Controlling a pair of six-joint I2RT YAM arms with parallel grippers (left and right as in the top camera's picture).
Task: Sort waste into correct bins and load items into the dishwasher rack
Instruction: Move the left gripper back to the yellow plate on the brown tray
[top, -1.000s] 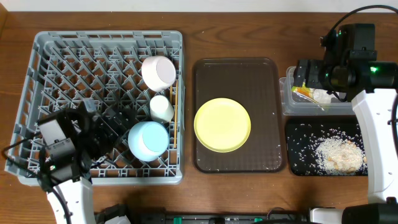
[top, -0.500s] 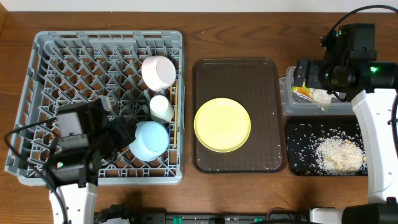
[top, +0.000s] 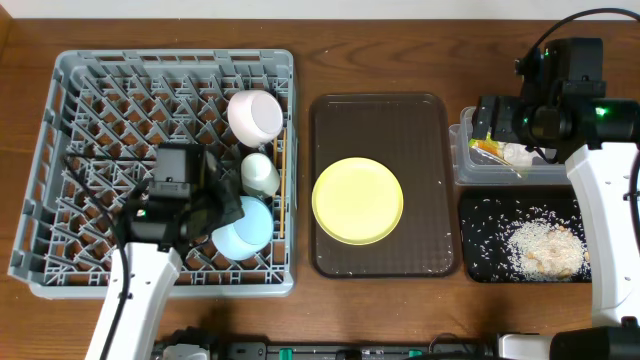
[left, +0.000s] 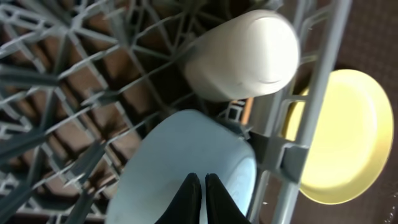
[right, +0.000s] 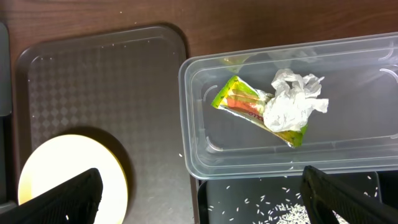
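Left gripper (left: 199, 198), jaws pressed together, is hovering over light blue bowl (left: 186, 149) at right edge of rack (top: 170, 58). Right gripper (right: 202, 194), jaws spread wide, is hovering above clear tub (right: 364, 134).

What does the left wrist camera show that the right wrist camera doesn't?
Only the left wrist: the rack, with a blue bowl and a white cup in it, and the left gripper shut over the bowl. Only the right wrist: a clear tub holding a wrapper and a tissue, plus loose rice beside it. Both: the yellow plate.
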